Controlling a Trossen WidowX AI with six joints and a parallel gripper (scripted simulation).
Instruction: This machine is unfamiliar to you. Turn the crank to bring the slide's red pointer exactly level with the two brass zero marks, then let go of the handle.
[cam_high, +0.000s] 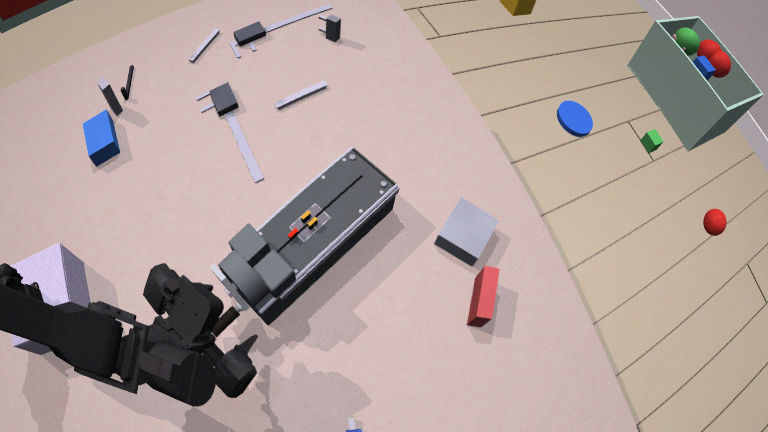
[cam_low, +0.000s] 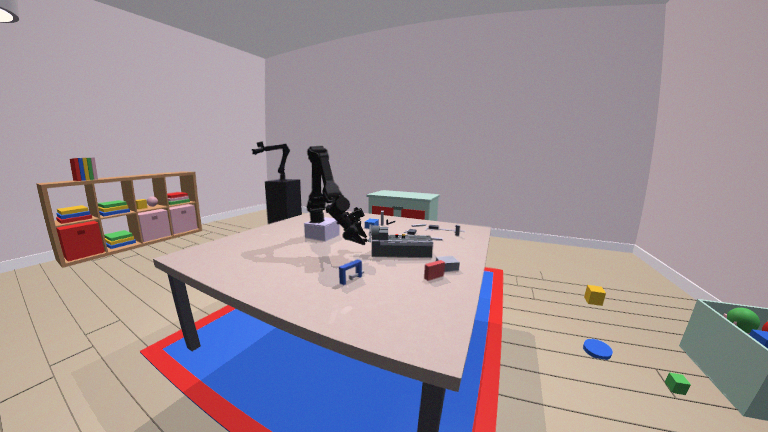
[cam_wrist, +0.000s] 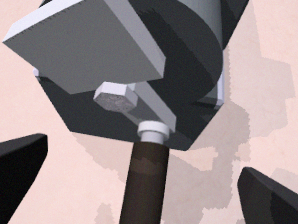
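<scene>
The dark grey machine (cam_high: 343, 196) (cam_low: 402, 248) stands on the table with its crank end toward the arm. The slide's red pointer (cam_high: 292, 233) sits on the slot line, visibly on the crank side of the two brass marks, a brass mark (cam_high: 306, 216) and another brass mark (cam_high: 312, 221); it is not level with them. The brown crank handle (cam_high: 226, 320) (cam_wrist: 145, 185) sticks out from the crank arm (cam_wrist: 156, 106). My gripper (cam_high: 230, 317) (cam_wrist: 145, 161) is open, one finger on each side of the handle, with visible gaps to it in the wrist view.
A grey block (cam_high: 467, 228) and a red block (cam_high: 484, 295) stand beyond the machine's right side. A blue block (cam_high: 100, 137) and a flat-armed dark piece (cam_high: 223, 99) lie behind it. A blue arch (cam_low: 350, 268) stands toward the front in the exterior view.
</scene>
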